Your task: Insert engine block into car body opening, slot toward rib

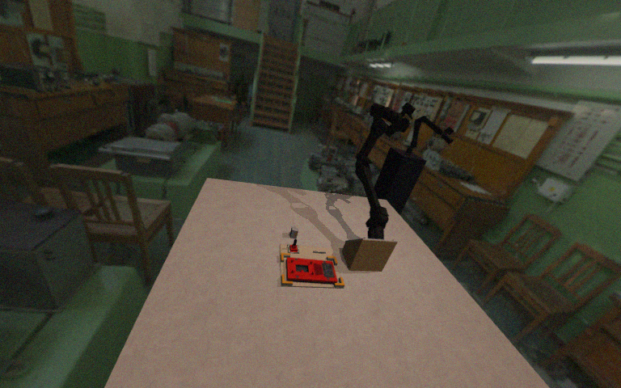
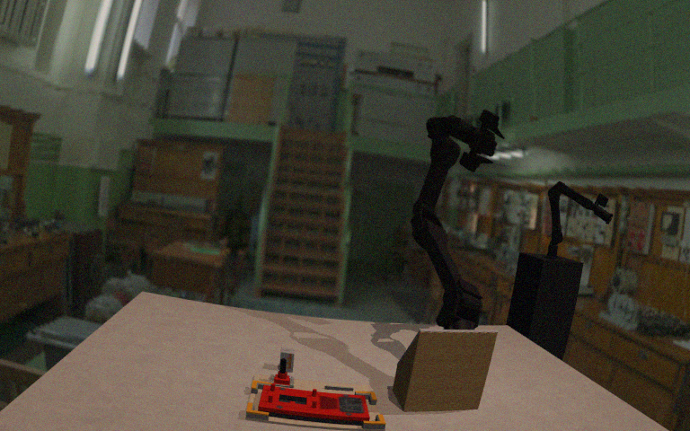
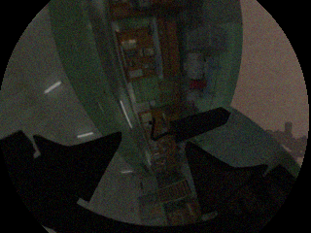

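Note:
The small grey block [image 1: 293, 232] [image 2: 288, 359], which looks like the engine block, stands upright on the table behind the board. Its slot side cannot be made out. The red car body [image 1: 314, 271] [image 2: 319, 404] lies flat on the pale board between orange corner pieces. Its rectangular opening [image 1: 302, 268] [image 2: 293, 400] looks dark and unfilled; the rib is too small to tell. My gripper [image 1: 405, 120] [image 2: 498, 149] [image 3: 154, 140] is open and empty, raised high above the table, well away from block and car body. The wrist view shows neither.
A red piece with a black upright stick [image 1: 293, 247] [image 2: 282, 377] stands at the board's back left corner, close to the grey block. A brown wedge-shaped box [image 1: 371, 255] [image 2: 447, 371] stands right of the board, in front of the arm's base. Another arm stands on a dark pedestal behind.

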`<state>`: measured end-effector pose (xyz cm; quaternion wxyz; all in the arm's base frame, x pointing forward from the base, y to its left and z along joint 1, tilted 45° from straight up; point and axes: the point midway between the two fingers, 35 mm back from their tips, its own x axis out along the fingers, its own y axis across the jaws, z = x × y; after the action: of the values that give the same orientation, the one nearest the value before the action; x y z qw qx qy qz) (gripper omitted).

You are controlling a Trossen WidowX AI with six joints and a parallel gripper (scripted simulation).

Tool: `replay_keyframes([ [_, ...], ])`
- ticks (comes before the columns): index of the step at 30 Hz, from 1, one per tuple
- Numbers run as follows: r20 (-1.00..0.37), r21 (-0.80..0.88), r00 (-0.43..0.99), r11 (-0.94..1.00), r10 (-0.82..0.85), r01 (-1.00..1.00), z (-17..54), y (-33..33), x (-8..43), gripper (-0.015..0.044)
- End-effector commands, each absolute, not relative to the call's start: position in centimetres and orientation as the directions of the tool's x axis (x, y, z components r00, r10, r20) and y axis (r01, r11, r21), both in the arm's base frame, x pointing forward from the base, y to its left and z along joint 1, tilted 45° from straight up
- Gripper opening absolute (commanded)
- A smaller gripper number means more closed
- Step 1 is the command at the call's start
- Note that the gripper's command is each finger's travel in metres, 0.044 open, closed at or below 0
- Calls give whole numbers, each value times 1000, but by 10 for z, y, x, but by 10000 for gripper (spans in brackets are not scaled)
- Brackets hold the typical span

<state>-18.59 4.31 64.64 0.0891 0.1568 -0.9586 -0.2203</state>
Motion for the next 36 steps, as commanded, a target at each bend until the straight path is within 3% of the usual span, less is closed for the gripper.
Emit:
replay_keyframes([
  [1, 102, 450, -935, 854, -340, -261, 646, 43, -186, 426],
  [18, 187, 50, -981, 998, -43, -34, 643, 125, -188, 440],
  [36, 254, -387, -926, 907, 278, 166, 635, 205, -168, 440],
])
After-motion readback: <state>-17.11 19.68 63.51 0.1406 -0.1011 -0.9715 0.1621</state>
